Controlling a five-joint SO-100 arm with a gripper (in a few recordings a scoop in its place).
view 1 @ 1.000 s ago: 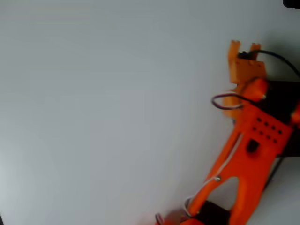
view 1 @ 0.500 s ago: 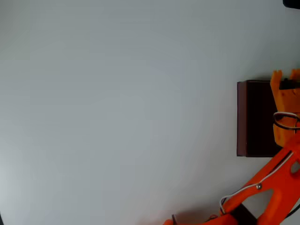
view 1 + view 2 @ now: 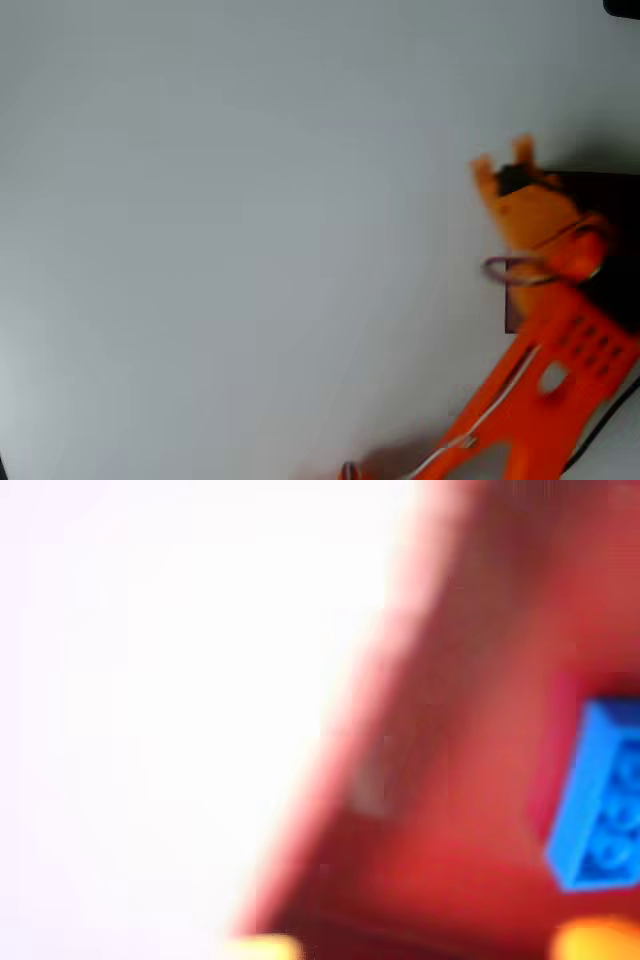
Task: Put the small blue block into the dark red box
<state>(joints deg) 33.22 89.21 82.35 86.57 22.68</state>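
The job looked all but done. In the wrist view the block (image 3: 600,795) lay against the red inside of the box (image 3: 470,730), apparently already dropped there, with nothing clamped on it. The two orange tips of the tool (image 3: 430,948) showed at the bottom edge of that view, set apart with the block above the right one, so the tool stood slightly open and held nothing. What seemed left was for the arm to pull clear.

From overhead the tool (image 3: 503,166) hung over the box's left edge, and the box (image 3: 512,315) sat at the right side of the pale counter (image 3: 220,230), mostly hidden under the arm.

The block was a bright-blue plastic brick, hard-edged, with round marks on one face (studs or sockets; the blur left that open). The box had thin, straight maroon walls and a dark interior. The counter was smooth, matt and off-white.
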